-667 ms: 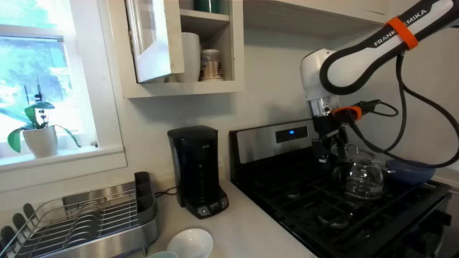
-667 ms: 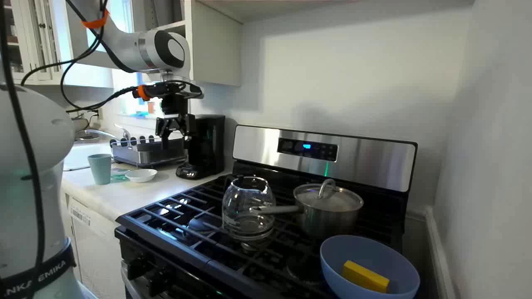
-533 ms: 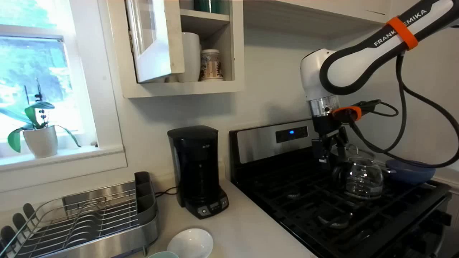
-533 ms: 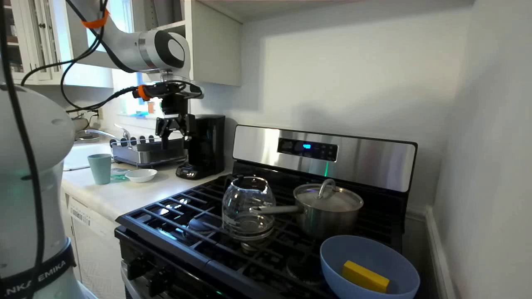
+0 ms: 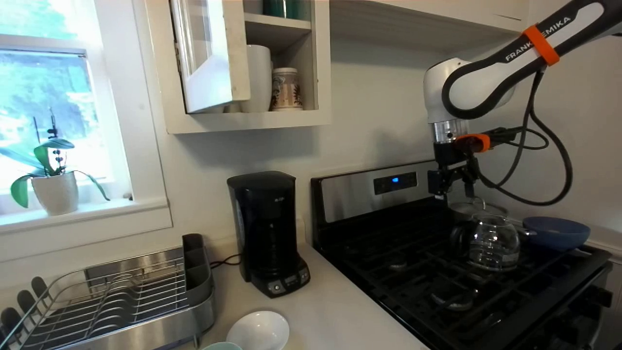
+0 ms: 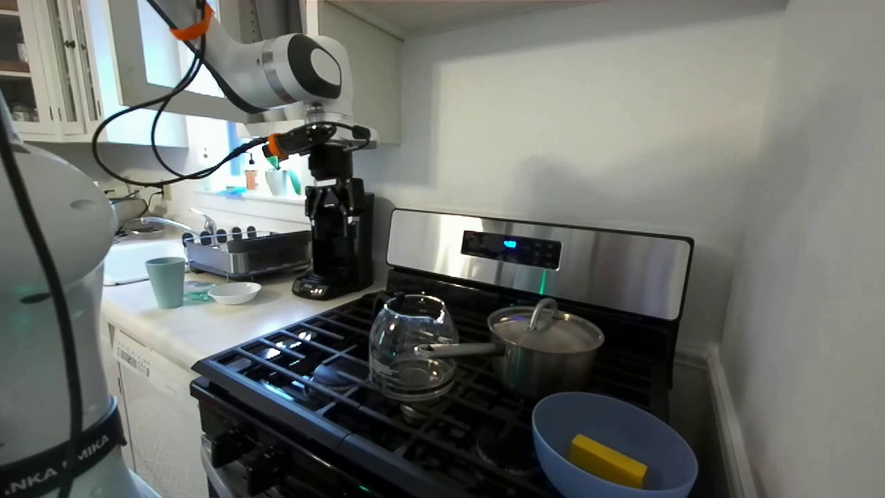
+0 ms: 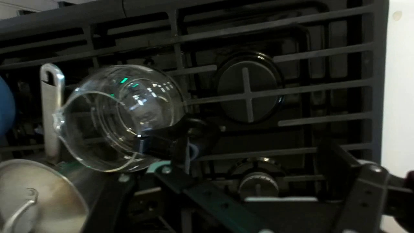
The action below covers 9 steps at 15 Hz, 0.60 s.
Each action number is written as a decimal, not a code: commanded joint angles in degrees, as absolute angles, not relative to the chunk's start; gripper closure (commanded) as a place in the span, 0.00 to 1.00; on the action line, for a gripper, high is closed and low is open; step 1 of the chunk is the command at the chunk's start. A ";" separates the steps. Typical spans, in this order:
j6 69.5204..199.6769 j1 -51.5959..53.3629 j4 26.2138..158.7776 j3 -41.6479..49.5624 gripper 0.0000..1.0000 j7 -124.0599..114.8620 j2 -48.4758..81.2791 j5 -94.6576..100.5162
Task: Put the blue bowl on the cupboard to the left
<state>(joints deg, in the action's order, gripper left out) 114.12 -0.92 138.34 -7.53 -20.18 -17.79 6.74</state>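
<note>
The blue bowl (image 6: 639,422) sits upright at the right front of the stove with a yellow block (image 6: 607,462) in it. It also shows in an exterior view (image 5: 559,236), and its edge shows at the left of the wrist view (image 7: 5,108). The cupboard's off-white top (image 6: 207,328) lies left of the stove; it also shows in an exterior view (image 5: 335,316) and at the right edge of the wrist view (image 7: 401,97). My gripper (image 7: 260,158) is open and empty, high above the stove's back left area, well away from the bowl; both exterior views show it (image 5: 454,192) (image 6: 333,225).
A glass teapot (image 6: 413,353) and a lidded pot (image 6: 546,353) stand on the stove between gripper and bowl. A coffee maker (image 5: 265,233), white bowl (image 5: 260,331), green cup (image 6: 166,281) and dish rack (image 5: 121,296) are on the cupboard. A wall cabinet (image 5: 320,63) hangs above.
The arm and gripper have moved to the right, towards the side where the blue bowl stands, and slightly up in an exterior view. The bowl and other objects have not moved.
</note>
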 commanded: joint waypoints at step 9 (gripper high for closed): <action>113.94 -14.59 138.40 10.07 0.00 -6.24 -26.14 13.61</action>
